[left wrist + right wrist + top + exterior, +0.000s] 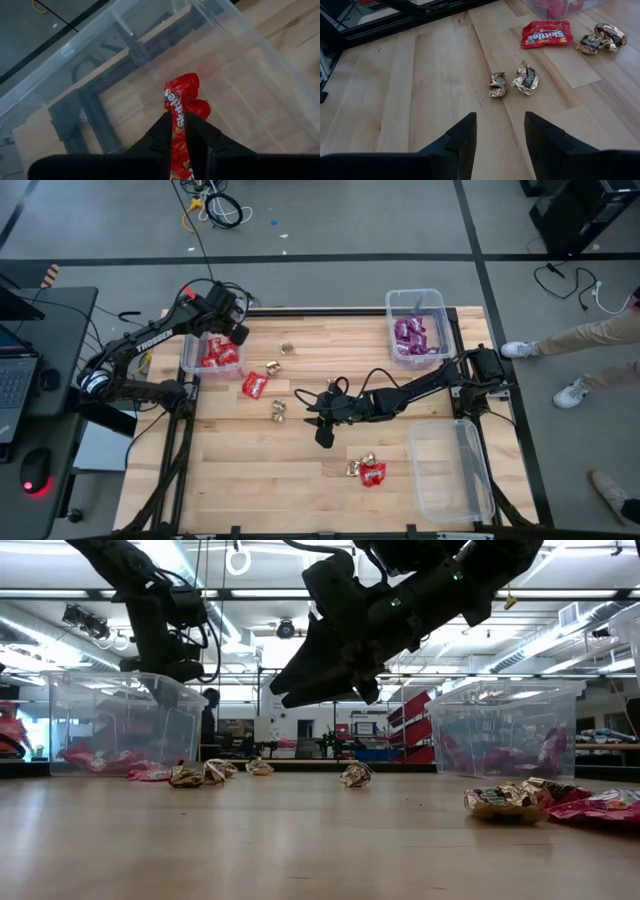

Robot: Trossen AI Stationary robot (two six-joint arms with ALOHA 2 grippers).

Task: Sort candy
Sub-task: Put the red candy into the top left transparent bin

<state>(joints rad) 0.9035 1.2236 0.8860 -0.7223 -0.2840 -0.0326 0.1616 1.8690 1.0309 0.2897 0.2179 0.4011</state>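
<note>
On the pale wooden surface point(300, 470), nearest the front edge, a flat red candy packet point(373, 473) lies touching a small gold foil-wrapped piece point(355, 466). To their right stands an empty clear plastic bin point(450, 470). Farther in, near the middle, the right pincer point(322, 420) hovers above the wood with its two dark fingers point(462, 137) spread apart and nothing between them. Just ahead of it in the right wrist view lie two gold foil sweets point(526, 80) side by side, with another flat red packet point(546, 34) and a further pair of gold pieces point(600, 39) beyond. One more gold piece point(287, 348) sits alone toward the back. At the back left, the left pincer point(179, 145) hangs over a clear bin of red packets point(218, 356), its fingers nearly closed and holding nothing. At the back right, a clear bin holds the purple packets point(413, 336). Beyond the right edge of the surface, a person's legs and shoes point(575, 355) show on the floor.
</note>
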